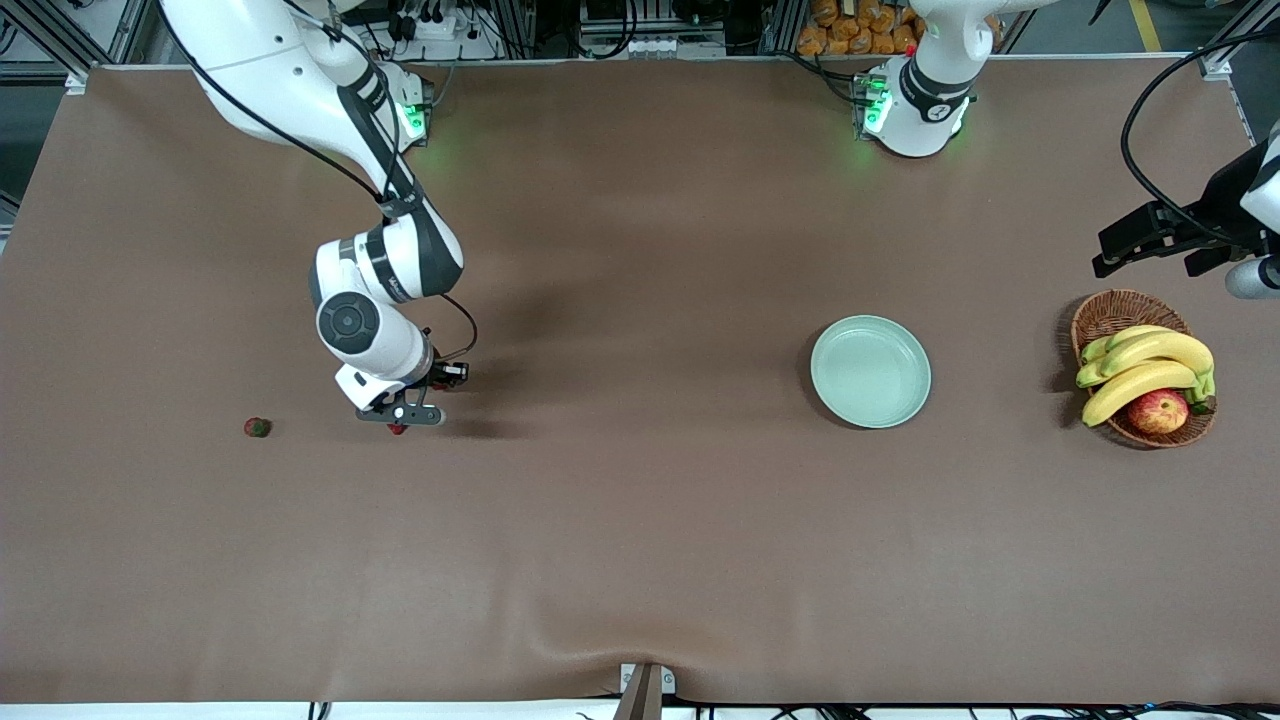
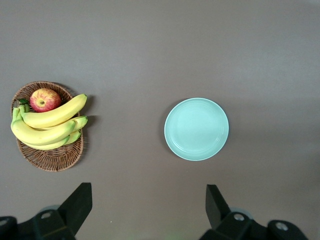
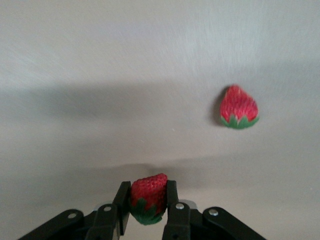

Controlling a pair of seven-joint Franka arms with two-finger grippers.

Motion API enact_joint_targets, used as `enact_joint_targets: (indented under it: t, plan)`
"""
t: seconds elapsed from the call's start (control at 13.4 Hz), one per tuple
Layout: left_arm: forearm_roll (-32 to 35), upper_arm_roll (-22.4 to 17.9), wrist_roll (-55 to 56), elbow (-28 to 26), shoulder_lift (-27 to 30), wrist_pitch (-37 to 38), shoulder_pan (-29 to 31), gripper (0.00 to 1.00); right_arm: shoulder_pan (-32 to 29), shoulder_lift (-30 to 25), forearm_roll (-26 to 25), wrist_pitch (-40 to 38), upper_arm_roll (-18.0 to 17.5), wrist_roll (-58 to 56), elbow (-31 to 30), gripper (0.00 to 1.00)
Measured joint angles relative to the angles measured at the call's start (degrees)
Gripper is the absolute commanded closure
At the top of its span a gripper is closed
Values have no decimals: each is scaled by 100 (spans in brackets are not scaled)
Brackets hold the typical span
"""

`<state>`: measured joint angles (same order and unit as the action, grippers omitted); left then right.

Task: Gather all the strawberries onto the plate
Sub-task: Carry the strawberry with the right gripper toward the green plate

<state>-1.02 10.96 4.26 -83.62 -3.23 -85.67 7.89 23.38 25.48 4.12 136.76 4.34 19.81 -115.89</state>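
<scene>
Brown tabletop [image 1: 640,520]. Right pincer [image 3: 148,200] down low on it, clamped on strawberry [image 3: 148,197]. Left pincer [image 2: 145,210] waits wide apart, holding nothing, above basket [image 2: 47,155]. Plate [image 1: 870,371] bare.

I see a round brown wicker basket [image 1: 1100,318] on the big brown table cover [image 1: 640,560], at the left arm's end. In it lies a bunch of long yellow bananas [image 1: 1145,368]. A round red and yellow apple [image 1: 1157,411] sits in it too, touching the bananas.
</scene>
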Motion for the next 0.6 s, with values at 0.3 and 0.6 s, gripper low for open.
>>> enact_joint_targets:
  t: [0.3,0.6]
  plan:
    - [0,1,0,0,-2,0,0,0,14,-148,26,-205,-282,-8,774,100]
    - [0,1,0,0,-5,0,0,0,106,-7,29,-314,-838,-50,1499,100]
